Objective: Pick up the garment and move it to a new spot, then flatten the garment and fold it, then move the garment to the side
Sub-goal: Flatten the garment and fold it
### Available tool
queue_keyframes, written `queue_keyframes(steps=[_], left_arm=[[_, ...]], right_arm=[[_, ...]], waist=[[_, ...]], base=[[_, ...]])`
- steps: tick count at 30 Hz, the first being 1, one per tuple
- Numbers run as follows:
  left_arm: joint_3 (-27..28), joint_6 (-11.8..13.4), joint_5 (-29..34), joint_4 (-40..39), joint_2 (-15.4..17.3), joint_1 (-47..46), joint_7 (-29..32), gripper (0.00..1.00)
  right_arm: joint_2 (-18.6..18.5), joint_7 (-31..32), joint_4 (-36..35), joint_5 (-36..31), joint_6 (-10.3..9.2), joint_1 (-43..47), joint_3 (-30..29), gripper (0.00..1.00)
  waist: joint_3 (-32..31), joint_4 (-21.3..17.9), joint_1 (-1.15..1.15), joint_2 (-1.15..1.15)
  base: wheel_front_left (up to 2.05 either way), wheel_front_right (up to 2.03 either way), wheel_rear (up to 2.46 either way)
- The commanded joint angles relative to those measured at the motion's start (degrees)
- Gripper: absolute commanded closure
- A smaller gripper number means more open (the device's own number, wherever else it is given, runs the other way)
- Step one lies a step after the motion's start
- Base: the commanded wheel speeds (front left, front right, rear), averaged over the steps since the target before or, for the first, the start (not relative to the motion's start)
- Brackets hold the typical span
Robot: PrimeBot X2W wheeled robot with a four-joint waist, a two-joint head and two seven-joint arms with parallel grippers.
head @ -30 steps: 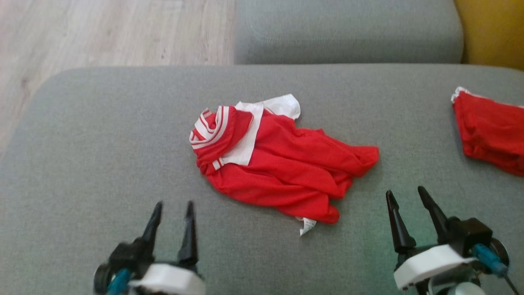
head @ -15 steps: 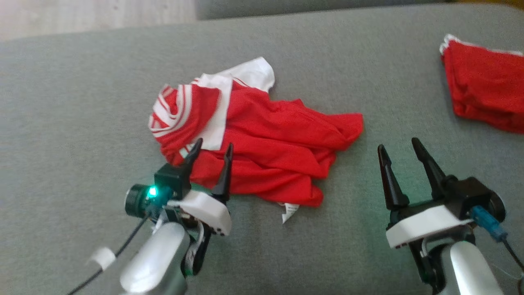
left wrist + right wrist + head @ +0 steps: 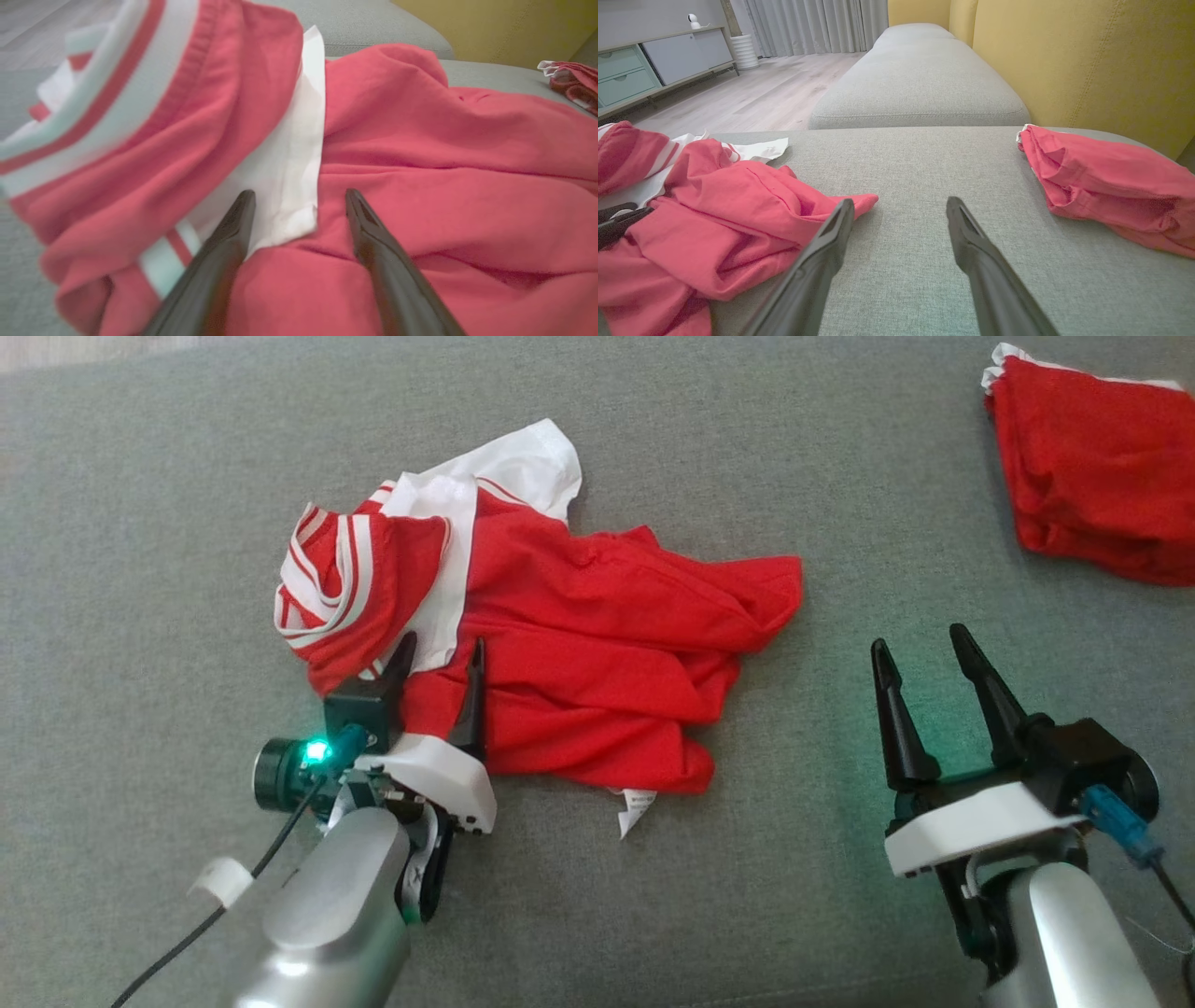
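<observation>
We see the garment (image 3: 597, 653) lying crumpled near the middle of the grey sofa seat (image 3: 140, 569). It is red cloth with a white panel and a red-and-white striped band bunched at its left end. A small white label (image 3: 635, 805) pokes out from its near edge onto the seat.

Our left claw (image 3: 443, 642) is spread wide and grips nothing. Its two fingers point over the near-left part of the garment. In the left wrist view, one finger (image 3: 219, 261) lies along the edge of the white panel, close to the striped band. The other finger (image 3: 387, 266) lies over plain red cloth. We cannot tell whether the tips press into the fabric or sit just above it.

Our right claw (image 3: 918, 638) is also spread wide and empty. It stands over bare seat to the right of the garment, apart from it. In the right wrist view, the garment's right-hand tip lies just beside that claw's left finger (image 3: 817, 261) without touching it.

A second red piece (image 3: 1092, 457) with a white edge lies at the far right of the seat, well apart from the garment. The right claw is between the two. Behind the second piece rises a yellow backrest (image 3: 1087, 60). Beyond the seat we see another grey cushion (image 3: 920, 74) and a pale wooden floor (image 3: 756, 98).
</observation>
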Motion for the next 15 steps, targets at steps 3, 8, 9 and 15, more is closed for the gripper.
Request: queue_keyframes(steps=[3, 8, 9, 15], left_arm=[[2.16, 0.40, -0.44, 0.20, 0.40, -2.70, -1.12, 0.00], [2.28, 0.55, -0.86, 1.75, 0.42, -2.90, -1.36, 0.54], [2.27, 0.58, -0.90, 1.98, 0.46, -2.98, -1.36, 0.76], [2.18, 0.58, -0.97, 2.45, 0.71, -3.42, -1.89, 1.00]], right_arm=[[-0.25, -0.88, -1.35, 0.29, -0.04, -2.30, 1.12, 0.00], [-0.25, -0.86, -1.25, 0.46, -0.04, -2.37, 1.38, 0.00], [-0.25, -0.90, -1.21, 0.50, -0.04, -2.38, 1.44, 0.00], [-0.25, -1.09, -0.93, 0.57, -0.04, -2.42, 1.49, 0.00]], waist=[[-0.29, 0.45, 0.00, 0.00], [-0.58, 0.76, 0.00, 0.00], [-0.62, 0.77, 0.00, 0.00], [-0.83, 0.77, 0.00, 0.00]], base=[[0.00, 0.00, 0.00], [0.00, 0.00, 0.00], [0.00, 0.00, 0.00], [0.00, 0.00, 0.00]])
